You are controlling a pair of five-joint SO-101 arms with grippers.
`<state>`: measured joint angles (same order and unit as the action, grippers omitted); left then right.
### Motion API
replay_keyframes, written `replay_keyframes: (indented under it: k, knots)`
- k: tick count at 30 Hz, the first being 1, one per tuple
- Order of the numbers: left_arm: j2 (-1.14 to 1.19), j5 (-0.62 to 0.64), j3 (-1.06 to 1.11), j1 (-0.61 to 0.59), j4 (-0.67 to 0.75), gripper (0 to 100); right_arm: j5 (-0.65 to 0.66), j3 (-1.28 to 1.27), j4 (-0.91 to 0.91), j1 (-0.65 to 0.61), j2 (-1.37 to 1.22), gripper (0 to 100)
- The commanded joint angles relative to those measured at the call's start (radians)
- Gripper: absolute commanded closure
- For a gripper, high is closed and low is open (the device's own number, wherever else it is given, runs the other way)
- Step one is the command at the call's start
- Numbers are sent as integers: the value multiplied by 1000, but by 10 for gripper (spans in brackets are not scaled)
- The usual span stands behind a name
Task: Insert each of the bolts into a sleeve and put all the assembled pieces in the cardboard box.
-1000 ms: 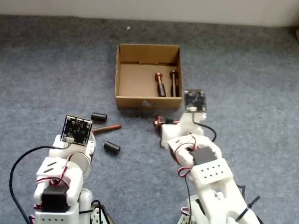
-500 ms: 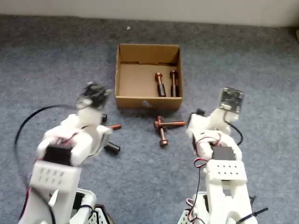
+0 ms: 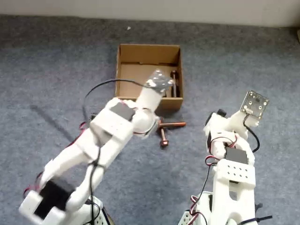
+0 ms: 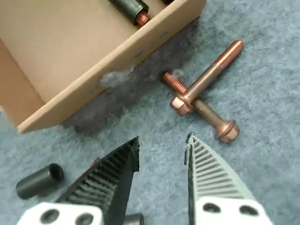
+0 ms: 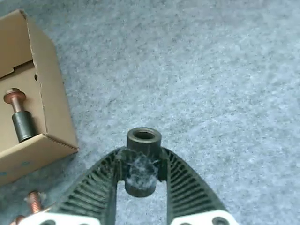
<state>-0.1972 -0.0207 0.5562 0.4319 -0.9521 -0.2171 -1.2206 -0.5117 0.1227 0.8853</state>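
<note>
Status: left gripper (image 4: 162,140) released, right gripper (image 5: 141,153) clenched on a sleeve (image 5: 144,138).
We find the left jaws spread above the carpet (image 4: 262,154), near two crossed bolts (image 4: 202,91) lying just outside the cardboard box (image 4: 117,61) (an assembled piece (image 5: 21,119) lies inside); we note a loose sleeve (image 4: 37,180) beside the left gripper.

copper-coloured metal bolts (image 4: 211,75): bare metal, slight sheen; smooth shanks, threaded ends
brown cardboard box (image 4: 150,47): matt paperboard, smooth faces, raw cut rim
dark cylindrical sleeve (image 5: 143,140): matt, smooth; metal or plastic unclear; grey fluff stuck to its side
grey carpet (image 5: 211,70): cloth pile, fuzzy, matt
left gripper (image 4: 162,140): black plastic fingers (image 4: 115,173), ribbed, matt
right gripper (image 5: 142,154): same black ribbed plastic
white arm shells (image 3: 112,126): smooth plastic, faint gloss
</note>
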Motion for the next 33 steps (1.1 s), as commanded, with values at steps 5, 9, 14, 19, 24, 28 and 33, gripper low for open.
replay_keyframes:
  k: [5,9,14,19,24,28,33]
  knots:
    - [318,12,-314,59,26,814,5,10,22,10,31,994]
    - [469,12,-432,59,26,815,5,10,22,10,31,994]
    - [615,8,-516,51,20,815,5,10,22,10,31,994]
    - [613,6,-529,58,-41,815,5,10,22,10,31,994]
    - [458,11,-521,58,-110,815,5,10,22,10,31,994]
    - [351,12,-510,76,-163,811,5,10,22,8,31,994]
    - [392,8,-415,116,-106,811,5,10,22,7,31,994]
